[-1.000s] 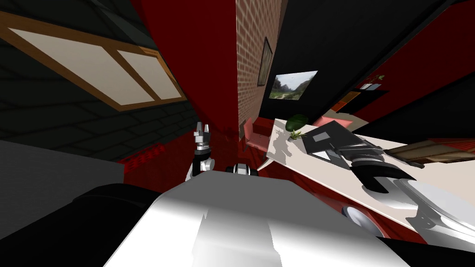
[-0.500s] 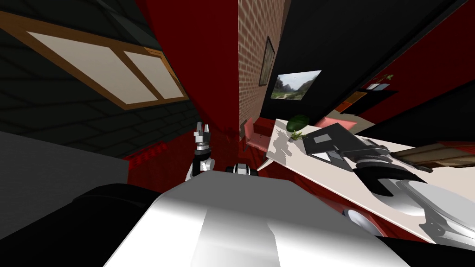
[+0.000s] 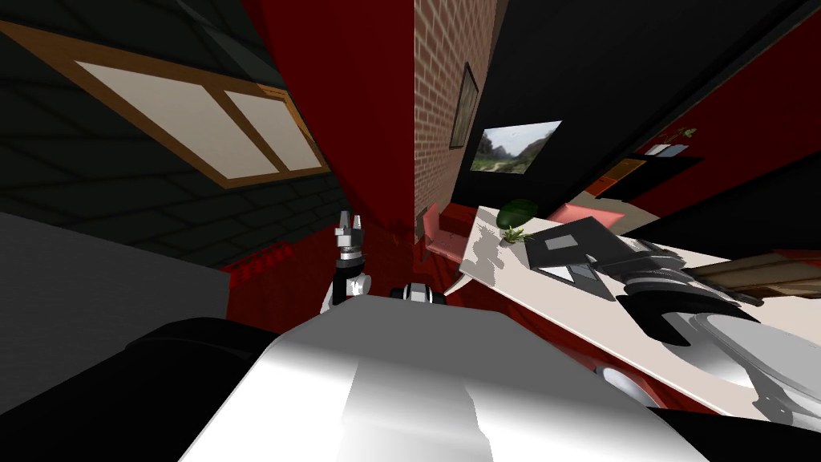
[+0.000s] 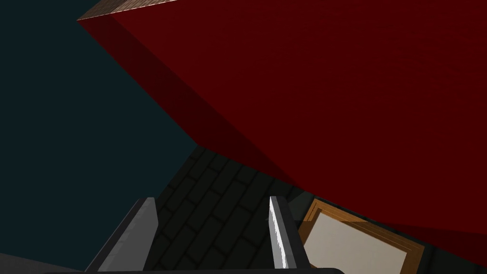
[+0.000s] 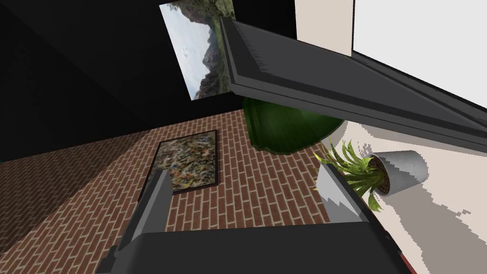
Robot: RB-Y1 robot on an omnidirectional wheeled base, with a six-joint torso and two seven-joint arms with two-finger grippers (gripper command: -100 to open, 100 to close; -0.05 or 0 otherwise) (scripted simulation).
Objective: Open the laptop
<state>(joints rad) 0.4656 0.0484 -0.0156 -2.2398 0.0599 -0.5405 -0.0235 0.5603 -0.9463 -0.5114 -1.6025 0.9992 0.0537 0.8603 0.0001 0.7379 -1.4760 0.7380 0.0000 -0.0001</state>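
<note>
Well left of the dark grey flat laptop (image 3: 561,241), your left gripper (image 3: 349,216) stands raised, fingers spread, empty. Your right gripper (image 5: 243,170) is at the laptop's near edge, fingers apart, gripping nothing; the laptop's edge sits just past its tips. Laptop lies on a pale flat table (image 3: 497,265). Just left of the laptop: small spiky green plant in a grey pot (image 5: 397,169), then a dark green rounded object (image 5: 285,128).
</note>
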